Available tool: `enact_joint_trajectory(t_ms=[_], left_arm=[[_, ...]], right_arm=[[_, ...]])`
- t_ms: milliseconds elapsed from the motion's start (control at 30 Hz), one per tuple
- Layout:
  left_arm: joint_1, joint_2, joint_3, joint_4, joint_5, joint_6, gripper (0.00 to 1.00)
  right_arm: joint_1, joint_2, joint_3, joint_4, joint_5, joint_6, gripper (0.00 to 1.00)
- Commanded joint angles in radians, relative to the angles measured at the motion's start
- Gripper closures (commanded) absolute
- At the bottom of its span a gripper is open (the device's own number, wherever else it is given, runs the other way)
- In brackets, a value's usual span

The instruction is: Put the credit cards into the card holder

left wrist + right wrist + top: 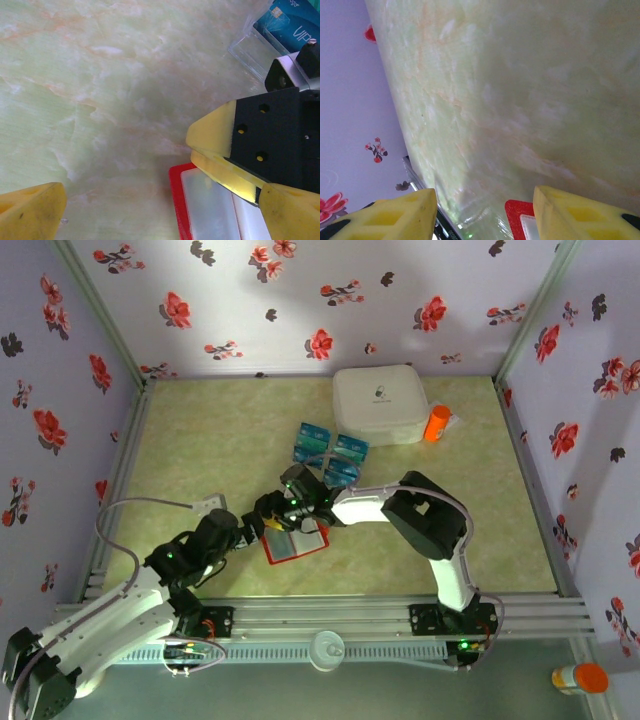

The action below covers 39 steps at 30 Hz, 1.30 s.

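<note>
The red card holder point(296, 544) lies open on the table in front of the arms, pale clear pockets point(210, 210) facing up. Both grippers meet at its far left corner. My left gripper point(265, 518) point(164, 200) is open wide, straddling the holder's red edge point(177, 200). My right gripper point(298, 520) point(485, 200) is half open. One of its fingers point(220, 150) rests on the clear pocket, beside the red corner point(517, 212); the other hangs over bare table. Blue-teal credit cards point(348, 450) point(292, 25) lie loose farther back, some in clear sleeves.
A big white rounded case point(380, 403) and an orange bottle point(437, 423) stand at the back right. Floral walls close three sides and a metal rail point(330, 612) runs along the front edge. Another orange-capped bottle point(580, 677) sits outside the rail.
</note>
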Motion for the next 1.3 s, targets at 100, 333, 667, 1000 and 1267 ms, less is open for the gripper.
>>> enact_joint_trajectory(t_ms=[100,333,667,1000,1267], left_arm=[[0.008,-0.008,0.018,-0.026,-0.022,-0.001,0.0],[0.008,0.014,0.03,-0.011,-0.008,-0.005,0.0],[0.009,0.156,0.098,0.073,0.045,0.031,0.0],[-0.027,0.411,0.262,0.091,0.075,0.118,0.0],[-0.082,0.622,0.332,0.031,0.07,0.138,0.0]], right_arm=[[-0.017,-0.031,0.049,-0.003,-0.018,-0.044,0.46],[-0.075,-0.151,0.067,-0.179,0.003,-0.186,0.46],[-0.162,-0.358,-0.03,-0.594,0.234,-0.49,0.46],[-0.166,-0.339,-0.079,-0.713,0.324,-0.605,0.46],[-0.167,-0.284,-0.093,-0.644,0.277,-0.572,0.47]])
